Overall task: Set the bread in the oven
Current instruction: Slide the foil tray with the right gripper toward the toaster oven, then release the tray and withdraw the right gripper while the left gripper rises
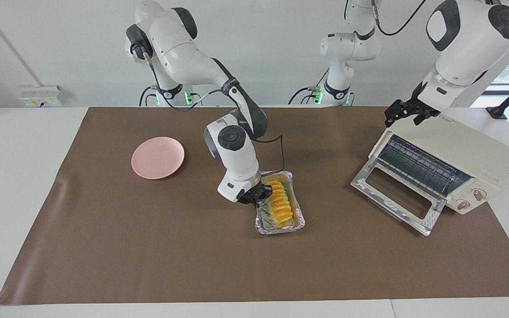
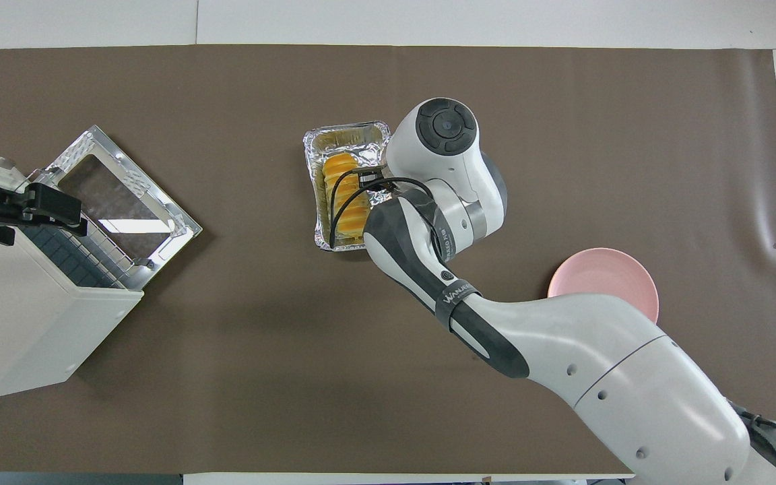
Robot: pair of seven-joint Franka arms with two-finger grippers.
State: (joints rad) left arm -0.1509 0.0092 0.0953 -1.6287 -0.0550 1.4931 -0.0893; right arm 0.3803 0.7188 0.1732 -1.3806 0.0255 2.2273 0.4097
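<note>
The bread (image 1: 279, 204) (image 2: 343, 197), a ridged golden loaf, lies in a silver foil tray (image 1: 281, 228) (image 2: 345, 132) at the middle of the brown mat. My right gripper (image 1: 259, 194) is shut on the tray's long rim on the side toward the right arm's end of the table. In the overhead view its wrist hides the fingertips. The cream oven (image 1: 469, 150) (image 2: 17, 323) stands at the left arm's end with its glass door (image 1: 396, 194) (image 2: 118, 195) folded down and the wire rack showing. My left gripper (image 1: 407, 112) (image 2: 38, 209) hangs open over the oven's top front edge.
A pink plate (image 1: 157, 157) (image 2: 603, 283) sits on the mat toward the right arm's end, nearer to the robots than the tray. Bare brown mat (image 1: 334, 247) lies between the tray and the oven door.
</note>
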